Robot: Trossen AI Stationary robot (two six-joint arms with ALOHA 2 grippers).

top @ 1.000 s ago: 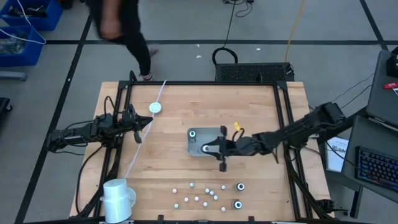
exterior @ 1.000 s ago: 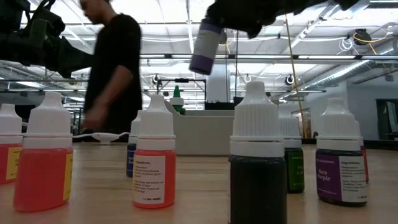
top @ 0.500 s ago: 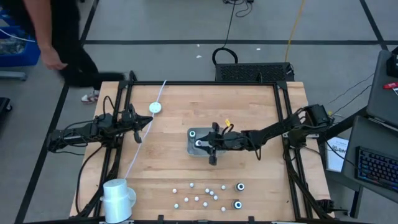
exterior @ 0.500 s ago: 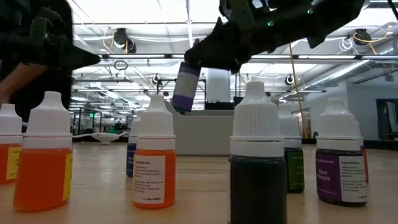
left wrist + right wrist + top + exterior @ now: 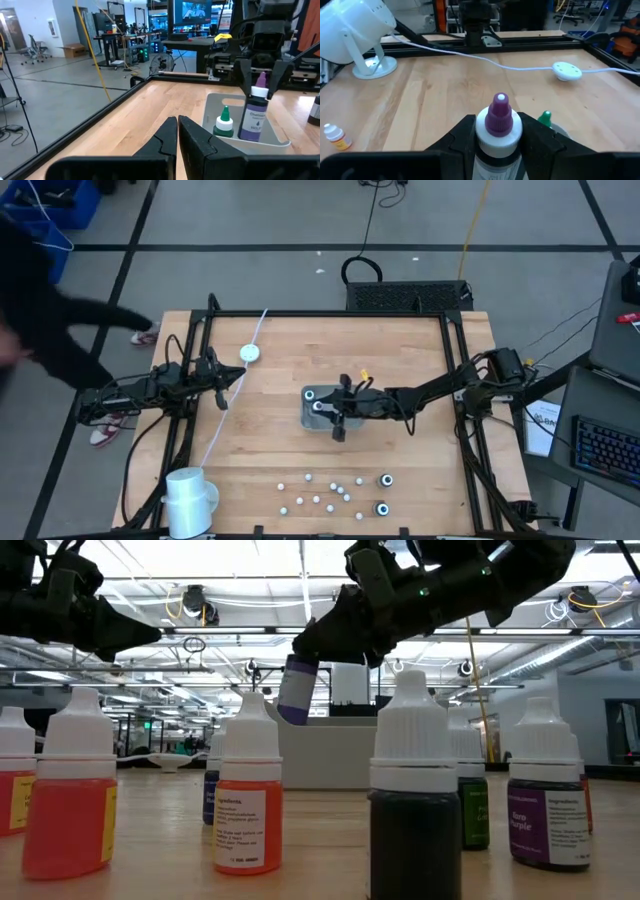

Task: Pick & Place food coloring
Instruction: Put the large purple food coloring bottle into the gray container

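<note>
One bottle with a green tip (image 5: 223, 121) already stands in the grey tray (image 5: 318, 423), and I'm holding a second, the purple bottle (image 5: 255, 112), just over it. My right gripper (image 5: 338, 415) is clamped on that bottle's neck, jaws partly closed around it, with the bottle upright and its base still up at about the height of the tray's rim; it isn't touching the tray floor yet. I'd say this placement is nearly finished and only needs lowering and a release.

My left gripper (image 5: 213, 371) waits at the left side of the table with its fingers pressed together, holding nothing.

Plenty is left: a cluster of small bottles (image 5: 322, 492) sits near the front edge of the table, well apart from the tray, with two darker ones (image 5: 384, 479) to its right. From the low view these include orange, red, green and purple bottles.
</note>
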